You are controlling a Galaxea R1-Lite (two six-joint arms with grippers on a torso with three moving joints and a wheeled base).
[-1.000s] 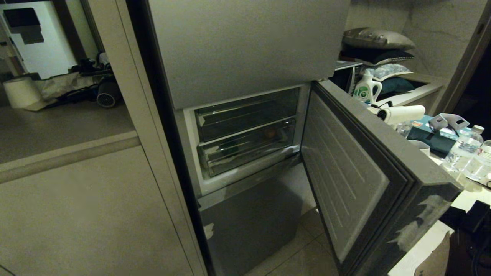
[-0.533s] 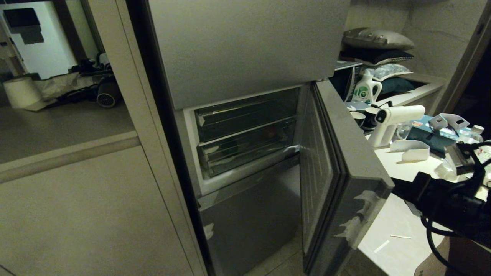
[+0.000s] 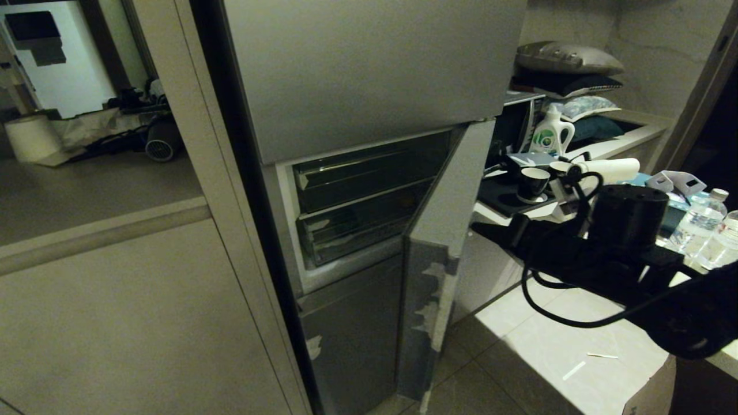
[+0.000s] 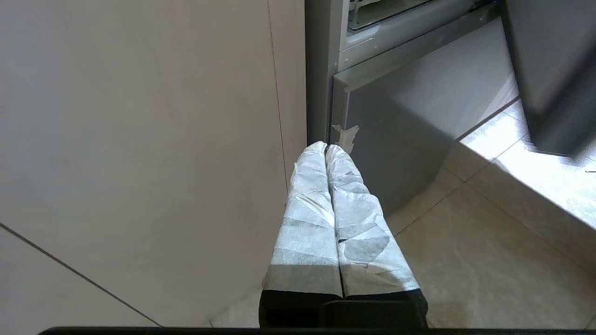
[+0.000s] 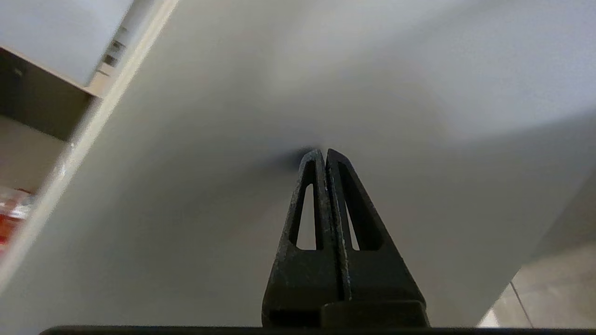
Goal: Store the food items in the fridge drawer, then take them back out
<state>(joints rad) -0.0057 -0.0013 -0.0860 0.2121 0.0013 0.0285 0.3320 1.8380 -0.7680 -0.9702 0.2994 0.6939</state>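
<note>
Pressing on one grey fridge door, half-swung, with right end effector pinched tight, tips against its outer panel, holding nothing. Showing two clear fridge drawers stacked inside, pushed in; food hidden. Hanging low near fridge base, left end effector, paper-wrapped, also closed, empty.

- My right arm, which was out of the head view a second ago, has swung in from the right, and my right gripper, fingers pressed together, now meets the outer face of the fridge door.
- That door stood wide open; now it is pushed about halfway closed, hiding part of the fridge drawer.
</note>
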